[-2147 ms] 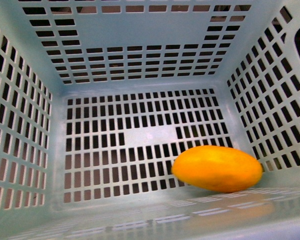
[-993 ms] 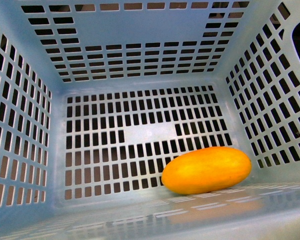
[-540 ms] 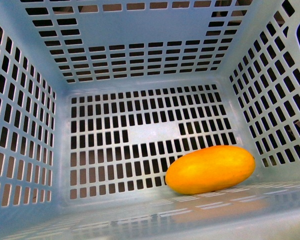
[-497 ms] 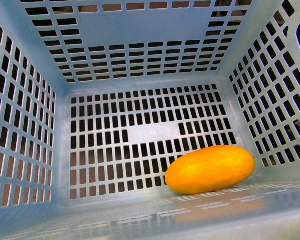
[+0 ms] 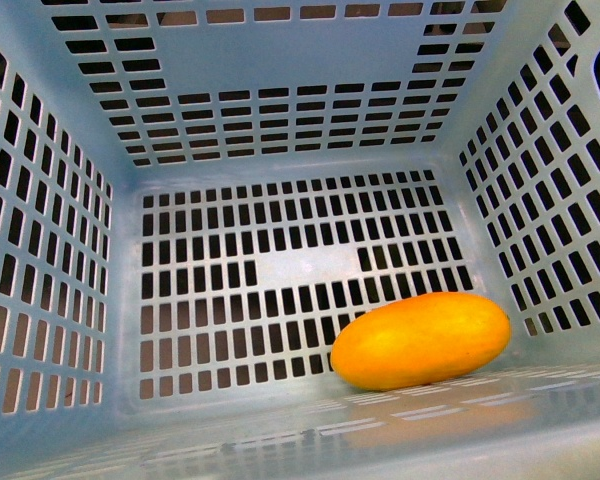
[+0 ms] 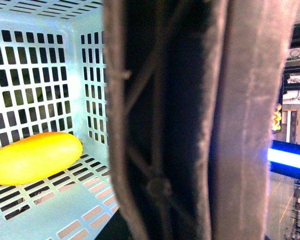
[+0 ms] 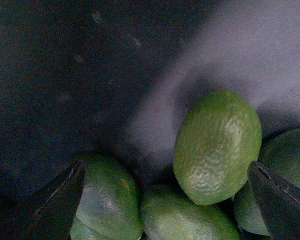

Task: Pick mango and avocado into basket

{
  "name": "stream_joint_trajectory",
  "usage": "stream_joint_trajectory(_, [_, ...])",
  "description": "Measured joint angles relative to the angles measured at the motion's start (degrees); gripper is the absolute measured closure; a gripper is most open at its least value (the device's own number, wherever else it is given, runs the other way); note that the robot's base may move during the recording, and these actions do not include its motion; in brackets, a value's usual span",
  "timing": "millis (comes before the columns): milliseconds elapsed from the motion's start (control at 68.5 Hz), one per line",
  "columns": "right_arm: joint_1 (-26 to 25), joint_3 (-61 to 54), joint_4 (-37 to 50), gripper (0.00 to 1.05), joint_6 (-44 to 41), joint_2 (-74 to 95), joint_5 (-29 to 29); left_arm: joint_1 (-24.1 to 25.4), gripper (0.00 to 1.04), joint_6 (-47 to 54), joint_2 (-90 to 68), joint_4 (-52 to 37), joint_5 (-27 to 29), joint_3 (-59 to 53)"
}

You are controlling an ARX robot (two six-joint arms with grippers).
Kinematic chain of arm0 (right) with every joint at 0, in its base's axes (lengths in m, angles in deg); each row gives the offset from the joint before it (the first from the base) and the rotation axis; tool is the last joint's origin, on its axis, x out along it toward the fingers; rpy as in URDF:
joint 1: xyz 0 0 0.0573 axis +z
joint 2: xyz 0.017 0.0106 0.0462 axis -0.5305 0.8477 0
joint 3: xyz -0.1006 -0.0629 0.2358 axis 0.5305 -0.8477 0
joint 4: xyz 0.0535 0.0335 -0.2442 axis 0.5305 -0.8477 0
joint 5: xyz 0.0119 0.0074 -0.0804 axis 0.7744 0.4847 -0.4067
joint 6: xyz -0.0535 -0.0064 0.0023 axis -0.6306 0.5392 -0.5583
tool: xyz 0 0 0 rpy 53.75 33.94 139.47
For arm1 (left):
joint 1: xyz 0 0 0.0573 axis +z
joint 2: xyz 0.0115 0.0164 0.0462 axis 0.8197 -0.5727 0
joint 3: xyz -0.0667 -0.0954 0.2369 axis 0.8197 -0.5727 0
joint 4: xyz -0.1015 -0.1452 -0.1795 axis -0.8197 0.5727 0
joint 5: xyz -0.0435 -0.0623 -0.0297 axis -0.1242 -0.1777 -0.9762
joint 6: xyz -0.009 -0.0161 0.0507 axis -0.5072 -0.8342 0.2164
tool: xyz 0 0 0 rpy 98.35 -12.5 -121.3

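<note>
The yellow-orange mango (image 5: 421,339) lies on the slotted floor of the light teal basket (image 5: 280,100), near its front right corner. It also shows in the left wrist view (image 6: 34,157). My left gripper is shut on the basket; its brown handle (image 6: 250,125) fills that view and hides the fingertips. My right gripper (image 7: 170,200) is open above a pile of green avocados. One avocado (image 7: 217,146) lies on top between the dark fingertips (image 7: 60,197); several more lie beneath and around it.
The avocados rest in a dark bin with a shadowed wall (image 7: 65,75) and a greyish surface (image 7: 260,45). A room with a blue light strip (image 6: 290,157) shows past the basket handle.
The basket has shifted slightly in the front view and the mango rolled a little, now lying tilted near the front right corner. In the last half second nothing moved.
</note>
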Motion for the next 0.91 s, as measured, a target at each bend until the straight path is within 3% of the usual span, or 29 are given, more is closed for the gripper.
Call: stream_joint_trajectory(905, [-0.5,-3.1,1.9,0.09,-0.1,3.0,0.1,0.0,0.91,0.0,0.0,0.0,0.1,0.0])
